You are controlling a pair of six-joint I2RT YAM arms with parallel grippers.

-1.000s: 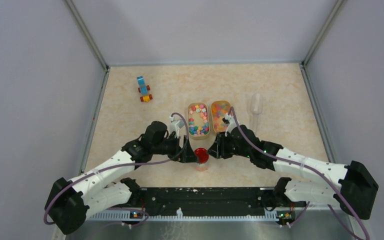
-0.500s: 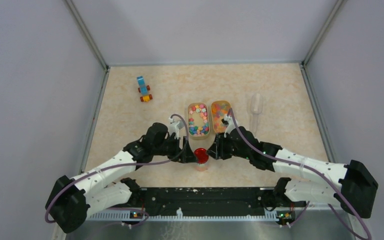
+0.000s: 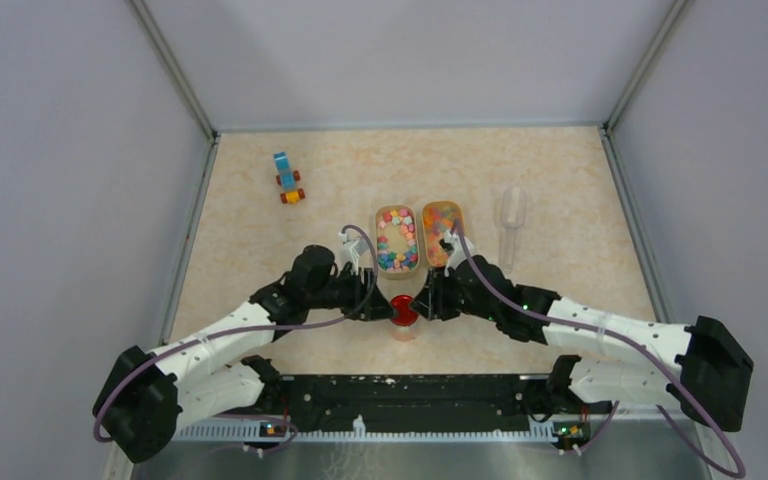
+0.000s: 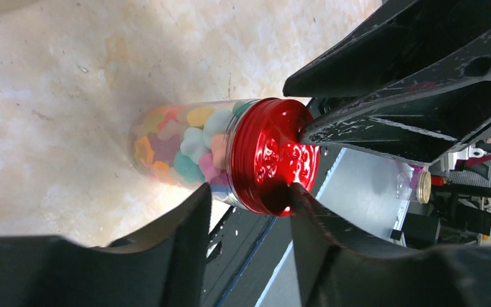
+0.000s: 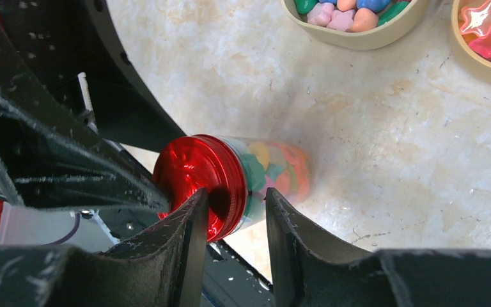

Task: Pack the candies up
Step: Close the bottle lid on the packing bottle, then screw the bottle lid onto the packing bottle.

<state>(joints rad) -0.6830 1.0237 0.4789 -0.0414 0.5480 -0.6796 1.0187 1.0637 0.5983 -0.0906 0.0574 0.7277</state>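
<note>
Beige tabletop (image 3: 260, 250), perhaps stone, bearing candies (image 3: 397, 245)

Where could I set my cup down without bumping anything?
Bare tabletop lies along the far edge behind the candy trays, between toy vehicle and scoop, and right of the scoop. Crowded: around the red-lidded jar, where the left gripper and right gripper meet.
</note>
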